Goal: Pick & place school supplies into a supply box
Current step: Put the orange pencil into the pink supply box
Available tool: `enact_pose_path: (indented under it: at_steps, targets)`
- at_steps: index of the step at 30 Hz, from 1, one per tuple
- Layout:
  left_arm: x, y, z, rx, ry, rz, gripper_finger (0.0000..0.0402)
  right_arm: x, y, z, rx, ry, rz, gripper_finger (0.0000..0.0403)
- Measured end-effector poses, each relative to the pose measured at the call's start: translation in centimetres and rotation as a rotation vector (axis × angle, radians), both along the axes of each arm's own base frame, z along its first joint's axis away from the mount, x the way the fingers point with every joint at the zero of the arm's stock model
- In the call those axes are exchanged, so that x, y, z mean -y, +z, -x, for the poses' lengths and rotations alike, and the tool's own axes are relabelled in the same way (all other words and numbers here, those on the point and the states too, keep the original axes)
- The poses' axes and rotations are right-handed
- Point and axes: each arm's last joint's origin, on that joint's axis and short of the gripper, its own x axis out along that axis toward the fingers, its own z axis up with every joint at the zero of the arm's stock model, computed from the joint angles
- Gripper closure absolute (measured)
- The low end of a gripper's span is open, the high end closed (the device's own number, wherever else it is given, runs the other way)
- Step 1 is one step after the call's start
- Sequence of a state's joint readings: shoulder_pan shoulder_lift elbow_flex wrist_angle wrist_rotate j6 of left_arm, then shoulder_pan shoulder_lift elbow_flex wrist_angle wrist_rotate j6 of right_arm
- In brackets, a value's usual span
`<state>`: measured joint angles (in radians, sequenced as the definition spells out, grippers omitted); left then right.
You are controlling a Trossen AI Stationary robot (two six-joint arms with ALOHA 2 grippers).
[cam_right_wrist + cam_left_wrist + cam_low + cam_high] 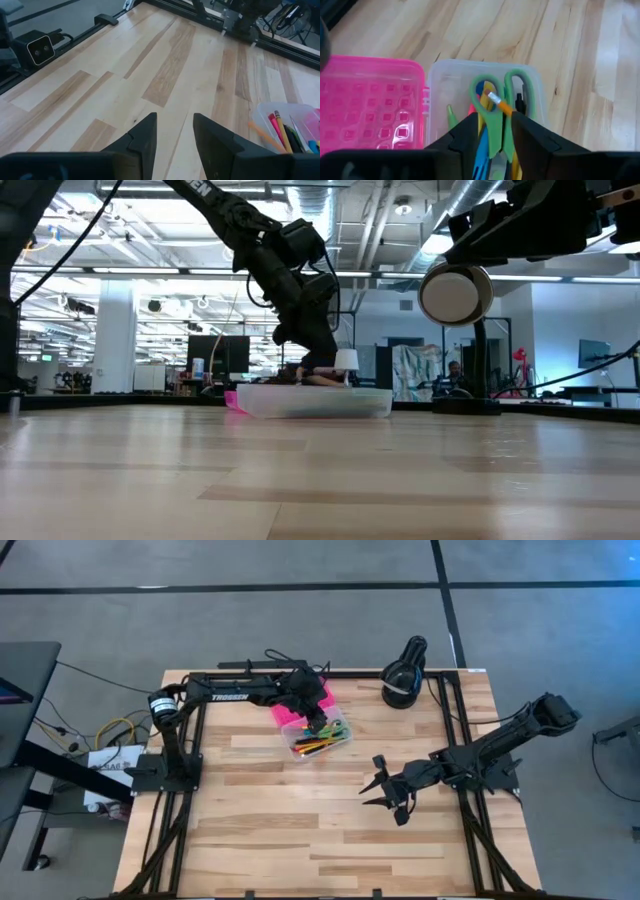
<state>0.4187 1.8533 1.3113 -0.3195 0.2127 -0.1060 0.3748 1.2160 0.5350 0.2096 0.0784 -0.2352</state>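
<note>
From the high view, the supply box (312,726) lies open toward the far middle of the surface (300,830), its pink lid (300,707) folded out flat beside the clear base (322,738), and the school supplies (322,740) lie bundled in that base, with no loose pens visible elsewhere on the wood; the left tool (318,725) reaches down right over the base, while the right tool (385,790) waits well apart over bare wood, fingers spread and empty, and a black rounded object (403,673) stands at the far edge. From the low view, the box (312,401) looks shallow and thin-walled, probably light enough to skid if nudged sideways, so any push into it should come from straight above. From the left wrist view, the left tool (492,132) stands with its fingers close on either side of the green-handled scissors (497,107), which rest among an orange pencil (501,104) and blue and yellow pens; whether it grips or has let go I cannot tell. The scissors look stiff and smooth, best taken across the handle loops; the thin pens are light, rigid and apt to roll, best pinched mid-shaft. From the right wrist view, the right tool (174,131) is open over bare wood, with the box's corner (285,125) and pencil tips off to one side
</note>
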Motion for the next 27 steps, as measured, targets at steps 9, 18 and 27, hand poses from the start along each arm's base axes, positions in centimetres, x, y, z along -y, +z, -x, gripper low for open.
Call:
enact_pose_path:
  at_steps: [9, 18, 27]
  targets:
    - [-1.3, -0.7, 2.2, -0.237, 0.051, -0.154, 0.0262, 0.4, 0.0, -0.2, 0.0, -0.021, -0.001, 0.0281]
    - [-1.1, -0.9, 2.1, -0.223, -0.013, -0.113, 0.028, 1.4, -1.6, -1.2, -0.057, -0.148, 0.033, 0.0281]
    - [2.0, -0.8, 0.7, -0.197, -0.19, -0.146, 0.0284, 4.2, -2.6, -1.7, -0.13, -0.461, -0.054, 0.0281]
